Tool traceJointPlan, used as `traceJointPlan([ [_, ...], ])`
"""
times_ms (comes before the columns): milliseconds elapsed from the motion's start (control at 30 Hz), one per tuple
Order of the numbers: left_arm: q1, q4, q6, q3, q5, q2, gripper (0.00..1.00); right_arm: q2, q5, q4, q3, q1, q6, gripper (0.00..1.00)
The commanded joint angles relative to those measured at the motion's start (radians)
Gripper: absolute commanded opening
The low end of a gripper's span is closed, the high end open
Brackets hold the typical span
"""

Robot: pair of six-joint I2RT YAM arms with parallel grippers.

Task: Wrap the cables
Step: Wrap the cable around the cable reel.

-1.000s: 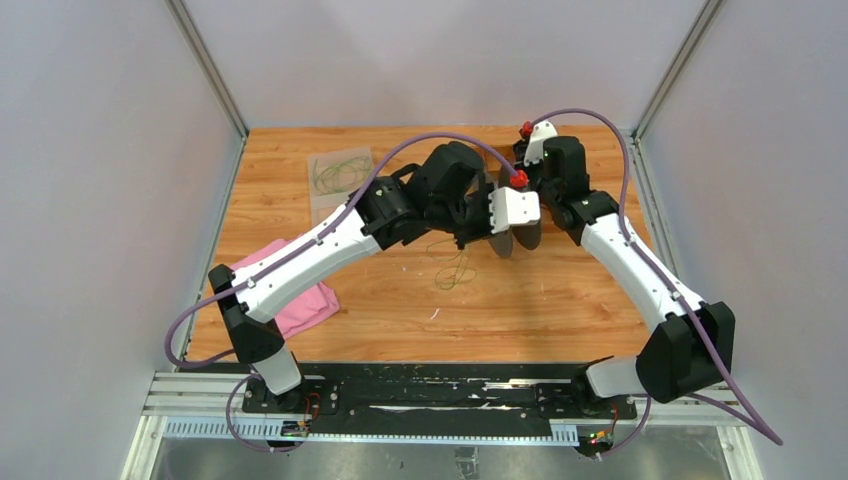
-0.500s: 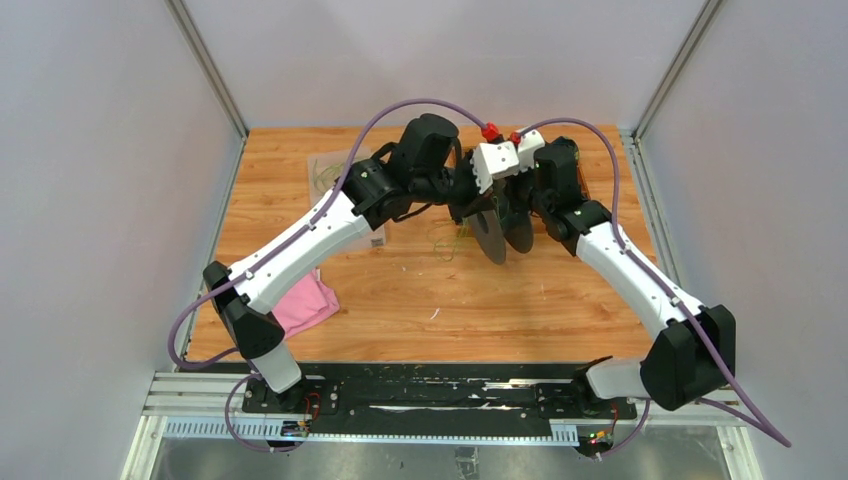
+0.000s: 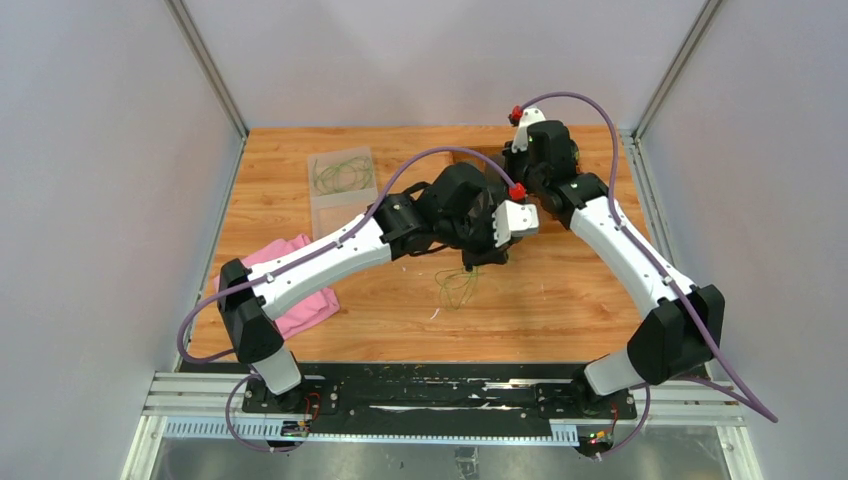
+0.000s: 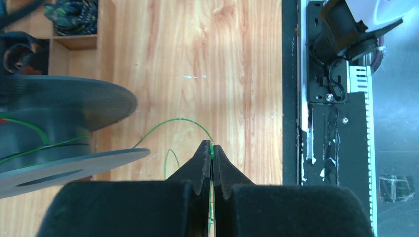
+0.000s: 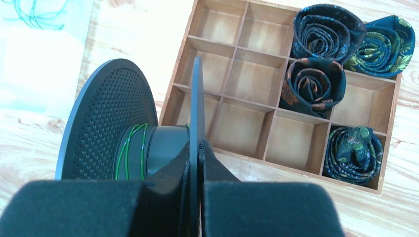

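Note:
A thin green cable (image 4: pixel 180 119) arcs from the big black spool (image 4: pixel 64 101) to my left gripper (image 4: pixel 212 144), which is shut on it at the fingertips. More of the cable lies in loose loops (image 3: pixel 458 288) on the table below that gripper (image 3: pixel 483 258). My right gripper (image 5: pixel 197 143) is shut on the thin edge of one flange of the spool (image 5: pixel 106 118), holding it off the table. A few green turns (image 5: pixel 131 148) sit on the hub. In the top view the left wrist hides the spool.
A wooden divided box (image 5: pixel 232 74) with rolled dark ties (image 5: pixel 326 29) stands behind the spool. At the back left lies a clear bag (image 3: pixel 340 175) holding more green cables. A pink cloth (image 3: pixel 300 300) lies near the left arm's base.
The left gripper, still shut on the cable, rose up and back over the spool, then swung down and toward the near side. The right arm shifted slightly back, keeping hold of the spool.

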Motion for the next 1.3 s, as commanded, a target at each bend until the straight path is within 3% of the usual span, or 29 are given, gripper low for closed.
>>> traceJointPlan([
  [0, -0.016, 0.073, 0.001, -0.039, 0.026, 0.000, 0.00, 0.009, -0.003, -0.016, 0.094, -0.005, 0.077, 0.01],
  [633, -0.071, 0.171, 0.090, -0.173, -0.069, 0.131, 0.00, 0.002, -0.034, -0.061, 0.209, -0.024, 0.104, 0.01],
  [1067, -0.064, 0.122, 0.013, -0.001, -0.003, 0.068, 0.00, -0.010, -0.036, 0.032, 0.037, -0.024, 0.082, 0.01],
  [1267, 0.000, 0.116, -0.067, 0.052, 0.039, 0.035, 0.00, -0.048, -0.063, 0.081, -0.037, -0.023, 0.051, 0.01],
])
